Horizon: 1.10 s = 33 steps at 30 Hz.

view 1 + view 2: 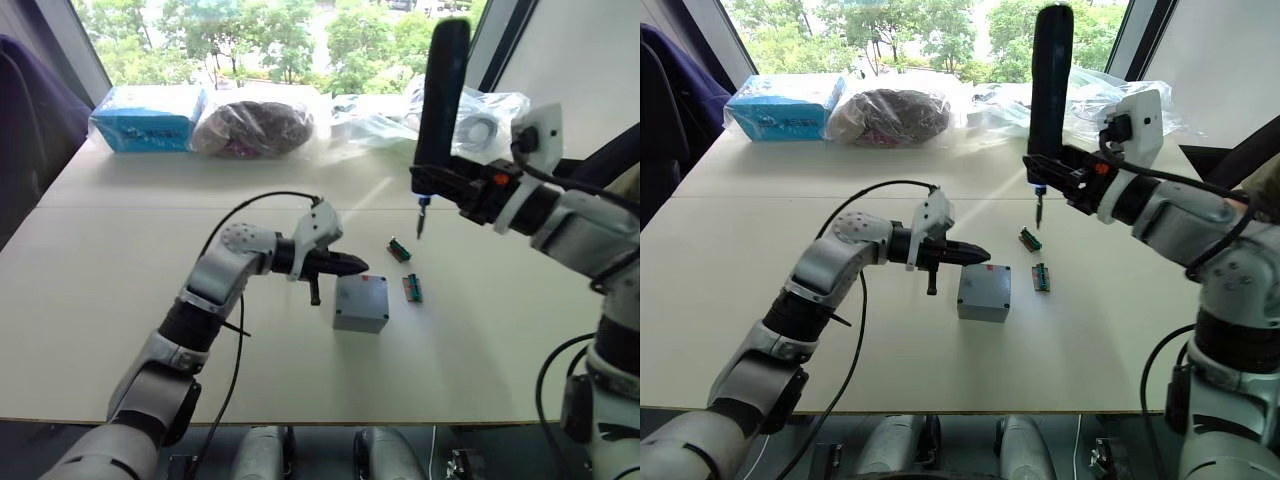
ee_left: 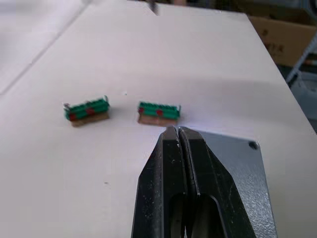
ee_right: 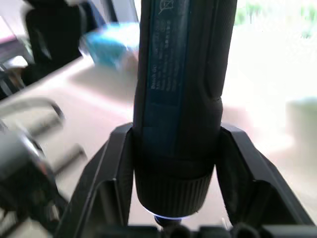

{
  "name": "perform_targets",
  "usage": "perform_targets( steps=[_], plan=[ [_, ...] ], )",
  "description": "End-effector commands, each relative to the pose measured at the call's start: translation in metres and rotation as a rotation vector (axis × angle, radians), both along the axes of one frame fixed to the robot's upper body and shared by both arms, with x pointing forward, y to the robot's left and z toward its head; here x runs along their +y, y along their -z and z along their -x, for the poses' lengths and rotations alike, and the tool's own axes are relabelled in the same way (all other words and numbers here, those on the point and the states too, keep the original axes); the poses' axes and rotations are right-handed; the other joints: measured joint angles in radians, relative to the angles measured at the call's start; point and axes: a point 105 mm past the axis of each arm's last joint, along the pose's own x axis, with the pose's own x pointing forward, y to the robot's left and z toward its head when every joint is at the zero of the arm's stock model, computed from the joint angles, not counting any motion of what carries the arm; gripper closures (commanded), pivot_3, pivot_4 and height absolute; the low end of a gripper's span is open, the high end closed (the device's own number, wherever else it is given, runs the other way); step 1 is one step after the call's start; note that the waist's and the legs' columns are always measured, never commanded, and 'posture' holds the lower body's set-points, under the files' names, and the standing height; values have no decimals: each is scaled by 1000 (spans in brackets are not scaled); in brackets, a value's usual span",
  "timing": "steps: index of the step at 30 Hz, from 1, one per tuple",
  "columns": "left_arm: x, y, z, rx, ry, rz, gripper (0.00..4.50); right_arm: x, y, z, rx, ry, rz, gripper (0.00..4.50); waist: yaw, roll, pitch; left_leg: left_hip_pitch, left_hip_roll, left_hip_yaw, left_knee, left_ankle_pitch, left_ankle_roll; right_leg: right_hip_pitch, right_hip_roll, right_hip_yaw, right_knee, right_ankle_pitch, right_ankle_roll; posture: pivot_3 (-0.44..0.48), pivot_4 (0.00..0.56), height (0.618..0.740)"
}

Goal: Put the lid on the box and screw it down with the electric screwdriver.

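Observation:
The grey box (image 1: pixel 358 318) stands mid-table with the flat grey lid (image 2: pixel 237 168) lying on top; its corner screw holes show. My left gripper (image 1: pixel 362 266) is shut and empty, its tips hovering just over the lid's rear left edge. My right gripper (image 3: pixel 176 163) is shut on the electric screwdriver (image 1: pixel 440 90). It holds the dark tool upright above the table, behind and to the right of the box. The thin bit (image 1: pixel 421 222) points down, clear of the lid.
Two small green terminal blocks (image 1: pixel 400 249) (image 1: pixel 412 288) lie just right of the box. At the table's far edge sit a blue carton (image 1: pixel 150 118), a bagged dark bundle (image 1: pixel 255 125) and clear plastic bags (image 1: pixel 480 115).

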Motion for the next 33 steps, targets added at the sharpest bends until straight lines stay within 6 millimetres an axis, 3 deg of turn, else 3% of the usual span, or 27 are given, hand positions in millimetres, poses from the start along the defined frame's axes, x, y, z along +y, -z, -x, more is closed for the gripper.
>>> perform_targets(
  steps=[1,5,10,26,28,33],
  plan=[
    [7,-19,17,-66,88,-20,4500,-55,14,2,220,191,43,2707,1,1,1,0,0,0,0,0,0,0,0,0,0,0,0,0,150,740],
    [16,-12,47,-69,236,-127,4500,-77,49,22,499,183,9,2707,1,4,3,-2,0,1,-1,0,0,-2,1,1,-1,0,0,0,150,740],
    [12,-7,48,-87,228,-139,4500,-102,81,26,666,290,26,2707,-1,5,4,-2,0,2,0,0,1,-2,5,1,-1,0,0,0,150,740],
    [12,1,48,-90,201,-150,4500,-111,121,14,798,353,81,2707,1,5,4,-2,3,2,1,0,1,-4,11,4,0,0,1,0,150,740],
    [13,0,46,-89,189,-150,4500,-114,125,14,803,365,103,1704,1,5,4,-2,3,2,1,0,1,-4,11,4,0,0,1,0,150,740],
    [18,-6,38,-93,149,-142,4500,-118,121,10,765,381,118,98,3,5,4,-2,3,2,2,0,1,-3,12,4,0,0,2,0,150,740]
  ],
)
